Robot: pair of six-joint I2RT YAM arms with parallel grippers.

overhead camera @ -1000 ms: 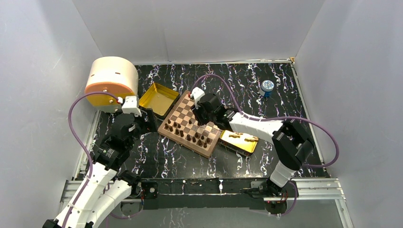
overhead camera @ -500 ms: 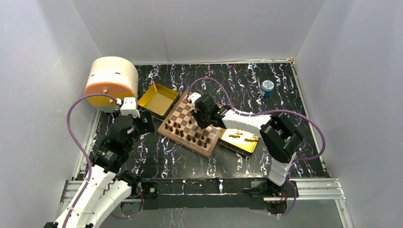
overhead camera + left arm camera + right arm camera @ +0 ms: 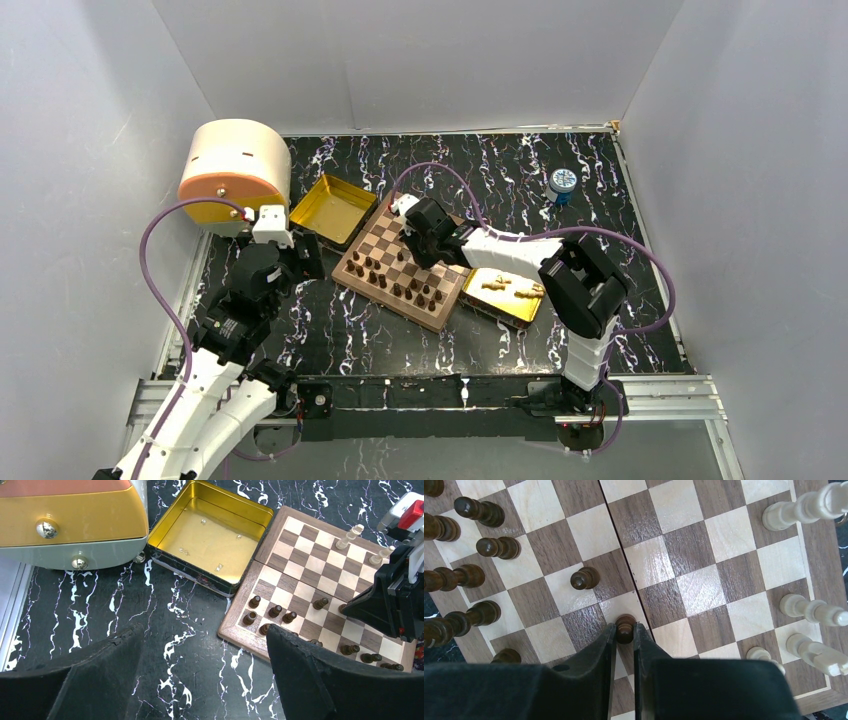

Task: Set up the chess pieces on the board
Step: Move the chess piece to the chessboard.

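Note:
The board lies mid-table with dark brown chess pieces along its near side. In the right wrist view my right gripper is shut on a dark pawn standing on a cream square at the board's centre seam. Another dark pawn stands just ahead of it. More dark pieces line the left, and light tan pieces line the right edge. My left gripper hangs open over the black table, beside the board's corner, holding nothing.
An empty gold tray sits left of the board. A second gold tray on the right holds light pieces. A cream and orange round container stands at back left, and a small blue-capped jar at back right.
My right gripper lowered a little over the board and its jaws closed around the dark pawn. The left arm barely shifted and stays open.

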